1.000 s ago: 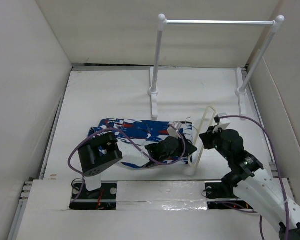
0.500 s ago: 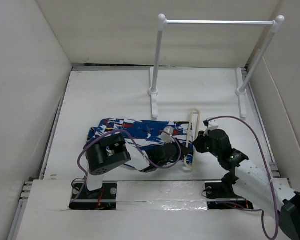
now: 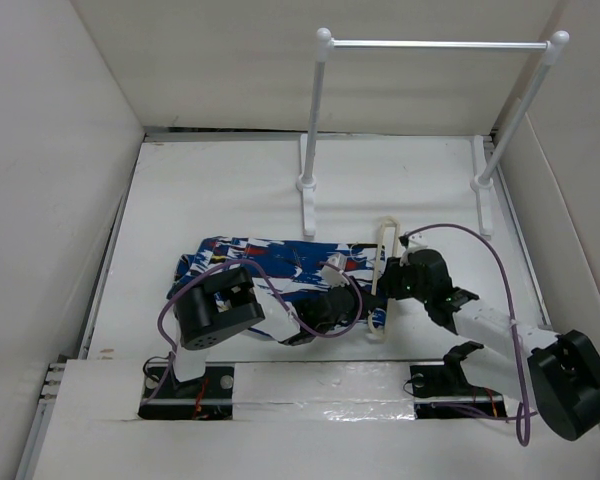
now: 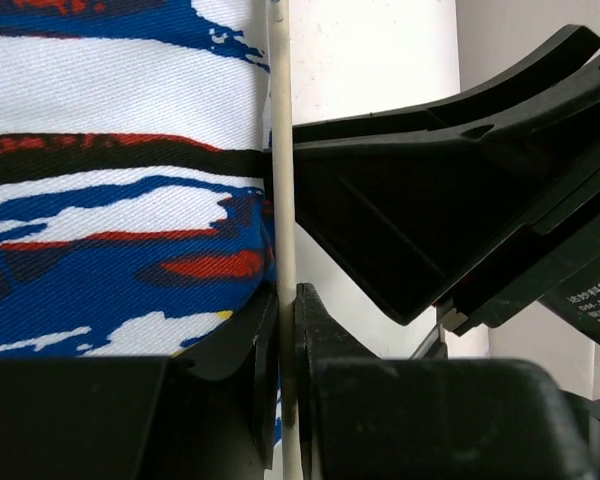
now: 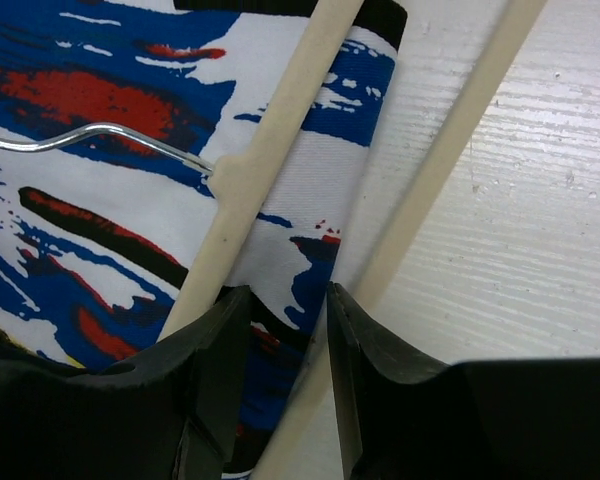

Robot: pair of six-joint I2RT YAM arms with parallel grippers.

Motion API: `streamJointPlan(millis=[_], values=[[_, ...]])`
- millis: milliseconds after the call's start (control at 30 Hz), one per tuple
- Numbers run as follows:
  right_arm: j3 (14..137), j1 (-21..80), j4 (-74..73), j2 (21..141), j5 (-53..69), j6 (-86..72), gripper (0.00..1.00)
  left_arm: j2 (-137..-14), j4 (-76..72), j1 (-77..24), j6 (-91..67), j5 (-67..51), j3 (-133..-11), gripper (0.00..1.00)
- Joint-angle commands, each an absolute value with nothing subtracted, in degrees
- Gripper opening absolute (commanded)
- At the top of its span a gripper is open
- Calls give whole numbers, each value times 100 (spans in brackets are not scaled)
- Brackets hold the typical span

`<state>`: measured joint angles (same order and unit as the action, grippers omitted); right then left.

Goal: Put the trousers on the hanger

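The trousers [image 3: 265,265] lie folded flat on the table, blue, white, red and black print. The cream hanger [image 3: 383,255] lies across their right end. My left gripper [image 3: 363,310] is shut on the hanger's thin bar [image 4: 283,200], seen clamped between its jaws [image 4: 288,385]. My right gripper [image 3: 388,282] is low over the trousers' right edge [image 5: 310,210], open, its fingers apart with cloth showing between them, between the hanger's two bars [image 5: 280,130]. The hanger's metal hook wire [image 5: 100,135] rests on the cloth.
A tall white two-post rail [image 3: 435,44] stands at the back right, its feet [image 3: 306,185] on the table. White walls enclose the table on three sides. My right gripper's black body [image 4: 460,190] sits close beside the left gripper.
The right gripper has moved left and down onto the trousers' right end. The hanger has swung from tilted to the right to lying nearly straight across the cloth.
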<state>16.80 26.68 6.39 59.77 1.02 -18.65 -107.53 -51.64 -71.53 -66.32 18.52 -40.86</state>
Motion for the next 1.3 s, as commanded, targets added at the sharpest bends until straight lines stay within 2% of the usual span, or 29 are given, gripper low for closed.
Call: streamJointPlan(millis=[0, 167, 267, 367, 400, 467, 867, 1267], values=[[1802, 2628, 1292, 6064, 289, -1837, 42, -10784, -5484, -7172, -6627, 2004, -4166, 0], [1793, 2628, 1449, 6337, 422, -1881, 42, -10828, -5423, -7172, -6601, 2065, -4175, 0], [1740, 2566, 1538, 6425, 527, -1942, 37, -10819, -5405, -7172, -6574, 2170, -4131, 0], [1696, 2514, 1687, 6486, 676, -1969, 18, -10784, -5353, -7172, -6548, 2259, -4070, 0], [1688, 2514, 1687, 6478, 677, -1969, 9, -10775, -5370, -7172, -6548, 2302, -4008, 0], [1679, 2453, 1670, 6381, 668, -1934, 0, -10740, -5361, -7172, -6522, 2364, -3982, 0], [2320, 1521, 492, 4888, 940, -1538, 0, -10679, -5168, -6882, -6407, 2391, -3841, 0], [3084, 141, 501, 5027, 2626, -1511, 0, -11021, -5036, -6882, -6478, 2198, -3876, 0]])
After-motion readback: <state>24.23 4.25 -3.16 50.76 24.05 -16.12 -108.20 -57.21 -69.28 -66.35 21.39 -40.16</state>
